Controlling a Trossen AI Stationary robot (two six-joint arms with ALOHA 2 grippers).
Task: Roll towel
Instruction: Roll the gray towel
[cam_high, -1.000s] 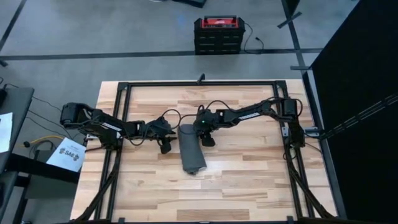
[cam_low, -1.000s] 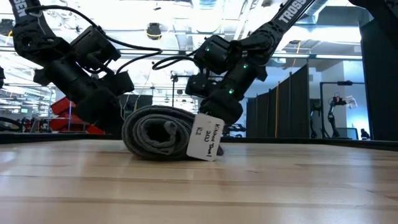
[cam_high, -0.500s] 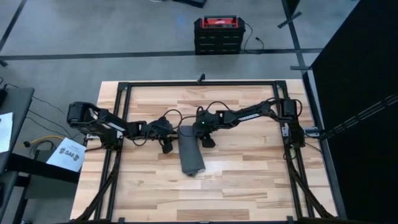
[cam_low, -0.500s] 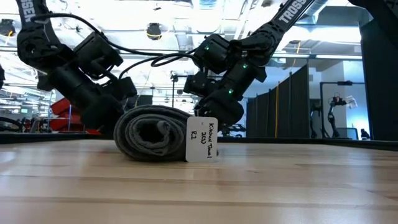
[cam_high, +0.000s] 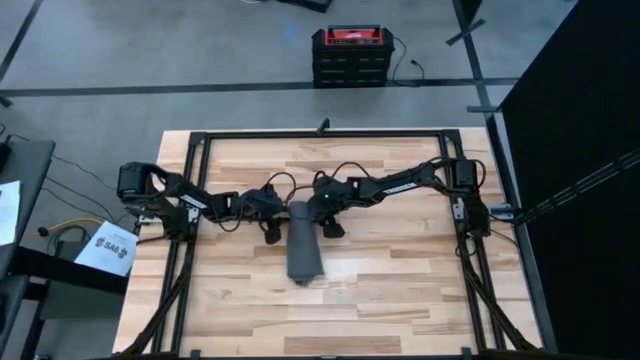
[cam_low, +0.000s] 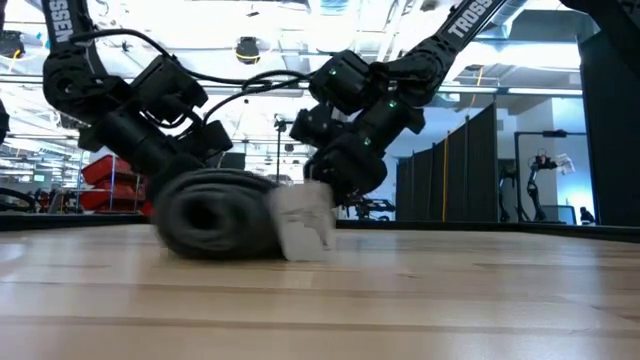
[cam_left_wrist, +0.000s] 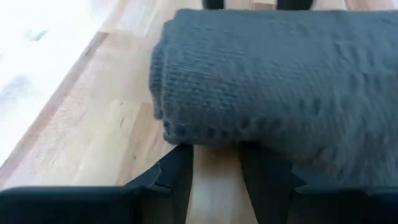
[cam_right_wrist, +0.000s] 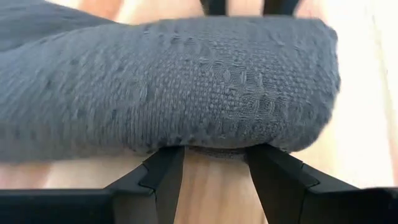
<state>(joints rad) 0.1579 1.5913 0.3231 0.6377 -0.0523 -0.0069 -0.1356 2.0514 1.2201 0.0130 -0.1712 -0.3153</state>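
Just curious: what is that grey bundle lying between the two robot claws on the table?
A rolled dark grey towel lies between the left gripper and right gripper, clearest in the high view; both sets of jaws stand open.

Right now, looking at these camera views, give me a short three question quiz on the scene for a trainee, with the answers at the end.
1. True or false: the towel lies flat and unrolled on the table.
2. Which gripper sits at the roll's left side in the high view: A) left gripper, B) right gripper, C) neither?
3. Fill in: the white tag hangs at the roll's ___ end in the low view.

Key
1. False; it is a rolled bundle.
2. A; the right gripper is on the opposite side.
3. Near, the end facing the camera.
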